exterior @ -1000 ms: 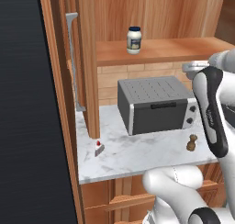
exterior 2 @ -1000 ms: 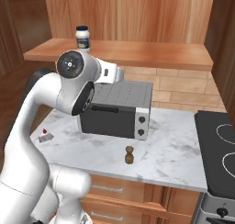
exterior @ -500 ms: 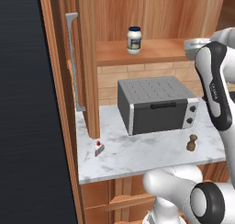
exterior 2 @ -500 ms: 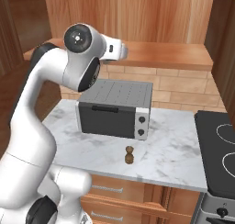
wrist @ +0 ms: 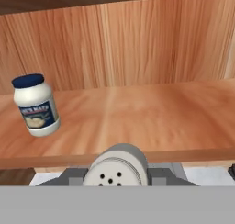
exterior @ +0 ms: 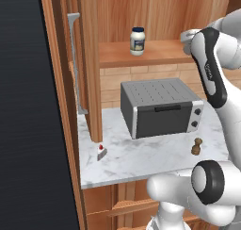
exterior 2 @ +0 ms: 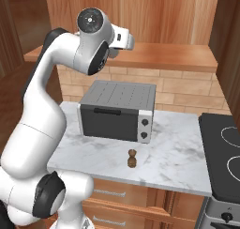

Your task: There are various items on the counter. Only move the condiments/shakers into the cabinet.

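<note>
Your arm rises from the base, elbow bent high, forearm reaching forward at shelf height. Your gripper (wrist: 118, 175) points level into the cabinet, its jaws closed on the grey shaker (wrist: 117, 169), held on its side between them.

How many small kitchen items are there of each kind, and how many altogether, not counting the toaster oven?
Jar: 1, on the cabinet shelf
Shaker: 1, in the gripper
Pepper mill: 1, on the counter
Red-topped wedge: 1, on the counter
Total: 4
</note>
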Tool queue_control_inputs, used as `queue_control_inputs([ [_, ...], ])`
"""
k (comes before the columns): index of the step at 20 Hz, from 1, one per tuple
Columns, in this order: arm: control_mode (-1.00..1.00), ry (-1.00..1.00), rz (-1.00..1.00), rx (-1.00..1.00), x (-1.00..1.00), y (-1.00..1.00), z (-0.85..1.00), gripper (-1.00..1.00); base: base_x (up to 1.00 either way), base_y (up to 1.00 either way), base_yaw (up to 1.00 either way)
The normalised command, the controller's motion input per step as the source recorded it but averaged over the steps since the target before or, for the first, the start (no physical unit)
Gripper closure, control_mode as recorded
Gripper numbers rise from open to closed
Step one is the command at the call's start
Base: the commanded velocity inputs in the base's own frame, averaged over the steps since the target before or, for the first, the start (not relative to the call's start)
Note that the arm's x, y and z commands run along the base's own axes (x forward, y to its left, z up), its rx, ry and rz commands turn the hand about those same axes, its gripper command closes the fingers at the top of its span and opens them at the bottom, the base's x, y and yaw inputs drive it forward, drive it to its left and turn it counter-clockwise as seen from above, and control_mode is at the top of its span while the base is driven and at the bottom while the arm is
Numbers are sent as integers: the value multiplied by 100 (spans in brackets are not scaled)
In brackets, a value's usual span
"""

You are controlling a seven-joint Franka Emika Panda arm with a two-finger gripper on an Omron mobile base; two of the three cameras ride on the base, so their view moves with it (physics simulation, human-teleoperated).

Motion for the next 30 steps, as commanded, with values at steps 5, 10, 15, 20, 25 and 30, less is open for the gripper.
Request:
queue_control_inputs([
  [5, -100, 0, 0, 0, 44, 0, 0, 100, 0, 0, 0],
  [10, -100, -1, 0, 0, 44, 0, 0, 100, 0, 0, 0],
  [15, -100, 0, 0, -1, 37, 0, -13, 100, 0, 0, 0],
  [20, -100, 0, 0, 0, 38, 0, -33, 100, 0, 0, 0],
  [25, -100, 0, 0, 0, 32, 0, -43, 100, 0, 0, 0],
  [30, -100, 0, 0, 0, 46, 0, -16, 100, 0, 0, 0],
])
